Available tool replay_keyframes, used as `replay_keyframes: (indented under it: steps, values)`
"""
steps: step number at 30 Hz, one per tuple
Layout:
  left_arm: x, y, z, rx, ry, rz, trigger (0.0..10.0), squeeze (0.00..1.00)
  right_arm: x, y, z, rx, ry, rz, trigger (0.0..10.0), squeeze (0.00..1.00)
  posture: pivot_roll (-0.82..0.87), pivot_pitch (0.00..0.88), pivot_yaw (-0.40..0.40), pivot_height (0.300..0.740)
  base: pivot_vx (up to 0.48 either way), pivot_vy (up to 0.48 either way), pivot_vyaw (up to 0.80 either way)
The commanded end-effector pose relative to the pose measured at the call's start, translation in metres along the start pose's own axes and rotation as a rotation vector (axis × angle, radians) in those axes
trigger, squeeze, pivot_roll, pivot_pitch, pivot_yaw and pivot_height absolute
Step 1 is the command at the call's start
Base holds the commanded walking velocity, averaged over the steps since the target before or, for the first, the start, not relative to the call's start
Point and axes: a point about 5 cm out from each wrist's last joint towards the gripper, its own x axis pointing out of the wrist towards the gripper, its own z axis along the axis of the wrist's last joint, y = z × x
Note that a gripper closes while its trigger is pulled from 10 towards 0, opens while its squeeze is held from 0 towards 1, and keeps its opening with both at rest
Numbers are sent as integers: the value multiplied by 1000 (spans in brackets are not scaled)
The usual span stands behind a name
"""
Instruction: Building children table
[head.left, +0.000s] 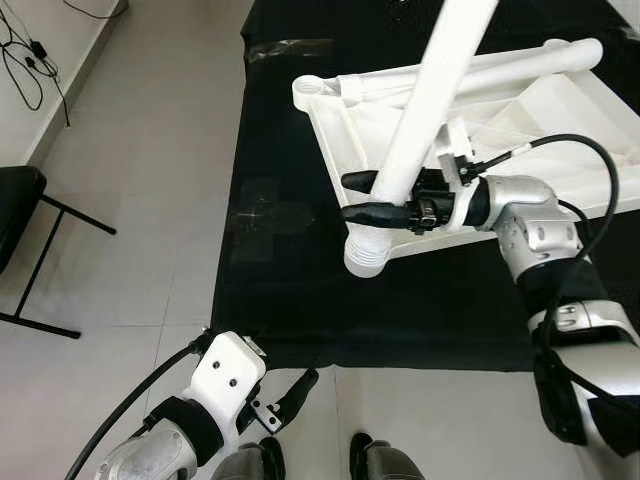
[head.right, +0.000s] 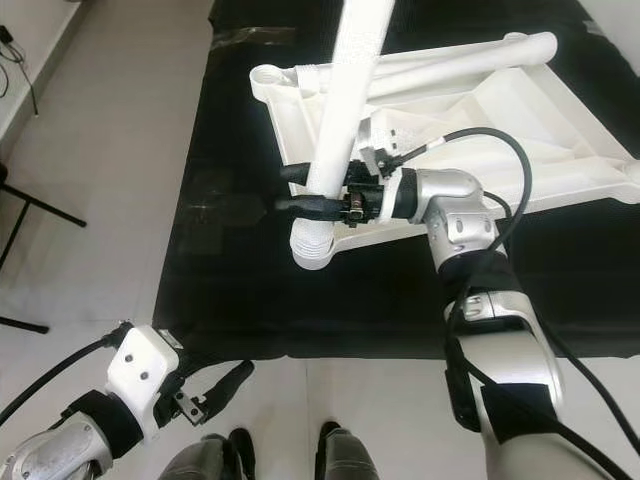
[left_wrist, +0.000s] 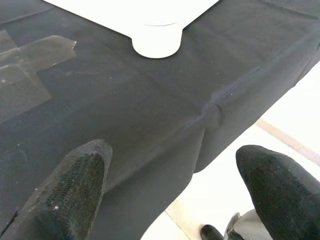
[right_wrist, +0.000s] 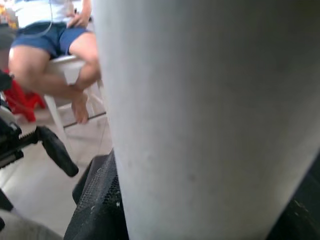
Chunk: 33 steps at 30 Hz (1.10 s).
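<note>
One white plastic tabletop (head.left: 560, 130) lies upside down on a black cloth (head.left: 300, 300) in the upper right of the left eye view, its ribbed underside up and a round threaded socket (head.left: 366, 254) at the near corner. A long white table leg (head.left: 435, 95) rises steeply from that socket toward the top edge; whether its end is seated there is hard to tell. The right gripper (head.left: 372, 197), at centre frame, has its two black fingers pinching the leg just above the socket, one on each side. The left gripper (head.left: 290, 395) hangs low at the bottom left over the cloth's near edge, fingers (left_wrist: 75, 190) spread wide, holding nothing. Beyond the leg, the right wrist view shows a seated person's legs (right_wrist: 55, 55).
</note>
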Motion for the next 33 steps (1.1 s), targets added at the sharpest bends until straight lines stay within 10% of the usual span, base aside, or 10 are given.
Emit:
replay_keyframes:
  steps: [1,33]
  values:
    - [-2,-5,-3,-19,12,-18,10000,0,6,10,-29,94,95,45,10000,0,-72,282,-26,740,0,0,0]
    - [-1,-4,0,-20,8,-12,10000,0,23,5,-31,77,117,-59,10000,0,-74,307,-37,740,0,0,0]
